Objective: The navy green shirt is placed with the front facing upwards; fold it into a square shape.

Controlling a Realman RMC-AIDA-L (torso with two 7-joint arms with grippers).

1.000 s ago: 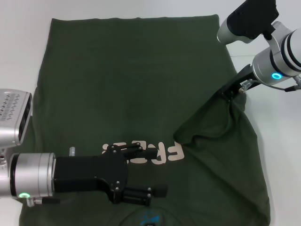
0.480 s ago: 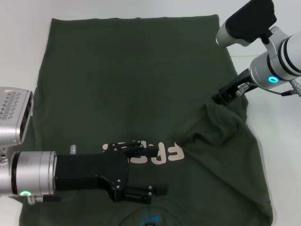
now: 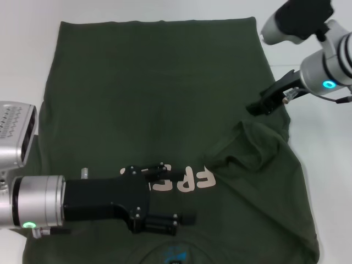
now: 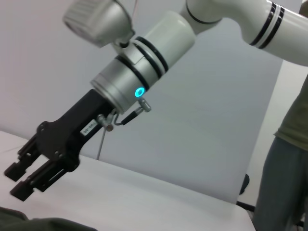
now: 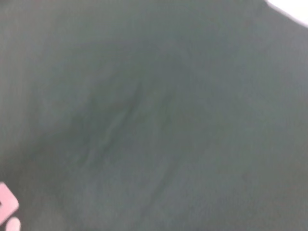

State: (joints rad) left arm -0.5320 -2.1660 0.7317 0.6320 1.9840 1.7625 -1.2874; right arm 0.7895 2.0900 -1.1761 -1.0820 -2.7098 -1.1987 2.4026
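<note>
You can read pale block letters "FP" upside down on the navy green shirt (image 3: 165, 99), toward six o'clock. The rest sits behind the left gripper (image 3: 184, 195). The small blue print below stays unreadable.

Before me the desk (image 3: 22, 71) has a plain white, matte top, bare along its far edge and down both side edges. My left wrist view shows the same white surface (image 4: 159, 197) running to a pale grey wall (image 4: 216, 110), unmarked and evenly lit. A person (image 4: 284, 159) in an olive top and grey trousers stands beyond the desk's edge.
</note>
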